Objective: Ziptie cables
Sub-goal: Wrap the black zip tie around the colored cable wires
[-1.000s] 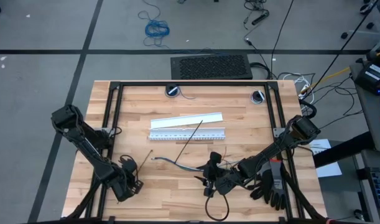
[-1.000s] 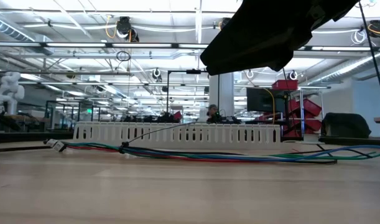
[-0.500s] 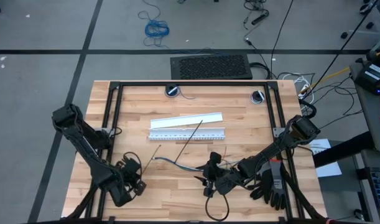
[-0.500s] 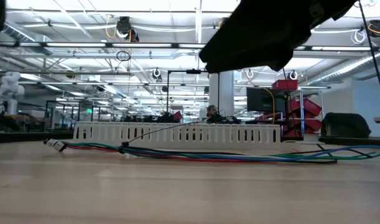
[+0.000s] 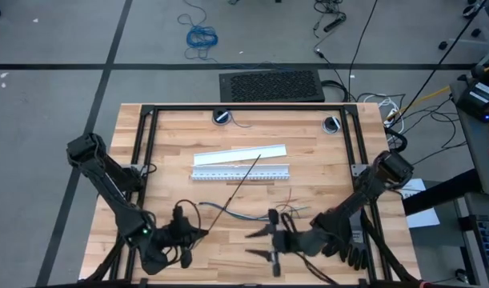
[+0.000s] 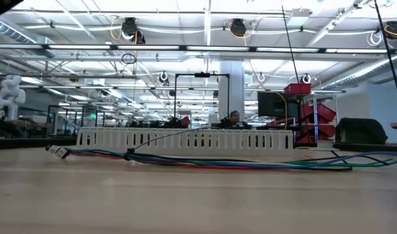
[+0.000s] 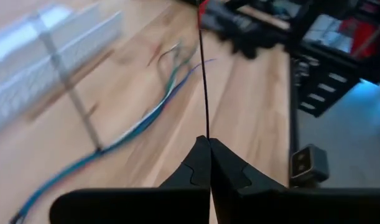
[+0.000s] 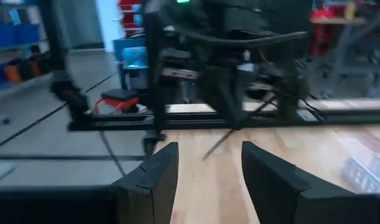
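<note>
The table is of pale wood in glued strips, smooth and matt. The cables look like thin wires in smooth plastic coating. The ziptie is thin black plastic. The slotted strip is white plastic, matt.

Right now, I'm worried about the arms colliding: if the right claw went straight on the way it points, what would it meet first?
Bare table, then probably the left claw, shut on a ziptie, facing the open right claw; depth is unclear.
</note>
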